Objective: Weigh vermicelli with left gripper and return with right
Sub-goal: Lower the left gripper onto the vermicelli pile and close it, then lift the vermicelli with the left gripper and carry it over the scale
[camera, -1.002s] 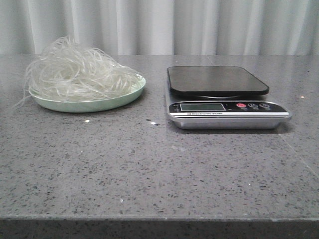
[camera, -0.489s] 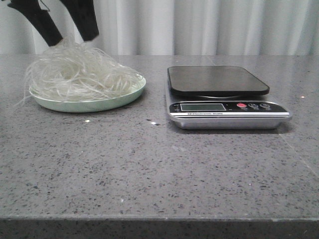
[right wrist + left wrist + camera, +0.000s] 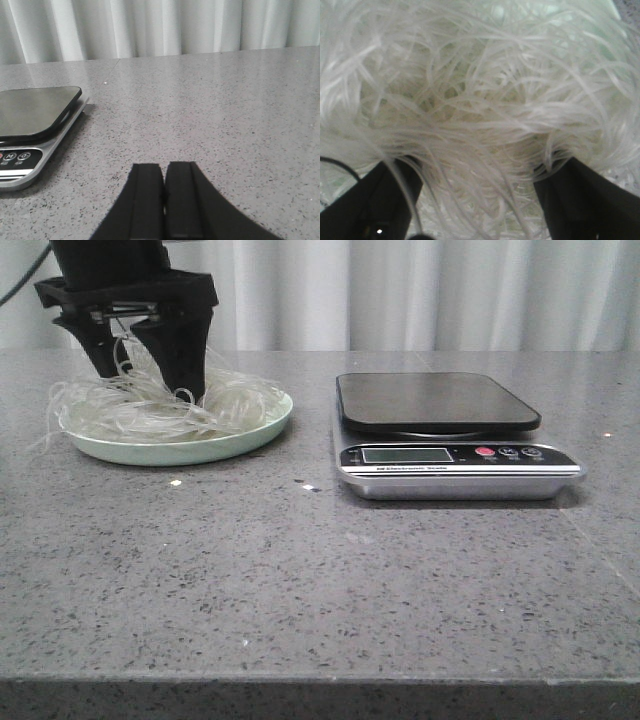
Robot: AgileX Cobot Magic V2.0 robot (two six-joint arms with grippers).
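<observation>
The vermicelli [image 3: 235,400] is a fluffy tangle of whitish translucent strands on a pale green plate [image 3: 250,440] at the table's back left. My left gripper [image 3: 146,375] is open, its two black fingers pushed down into the tangle with strands between them. In the left wrist view the vermicelli [image 3: 480,100] fills the picture and the left gripper [image 3: 477,192] straddles it. A kitchen scale [image 3: 440,405] with a black platform stands to the right, bare. My right gripper [image 3: 164,182] is shut and empty, low over the table to the right of the scale [image 3: 35,107]; it does not show in the front view.
The scale's display and buttons [image 3: 455,454] face the front edge. A few small crumbs [image 3: 308,486] lie on the grey speckled table [image 3: 320,580] between plate and scale. A white curtain [image 3: 450,290] hangs behind the table.
My left gripper came in from above and has dropped into the vermicelli, flattening the top of the pile. The scale and plate have not moved.
</observation>
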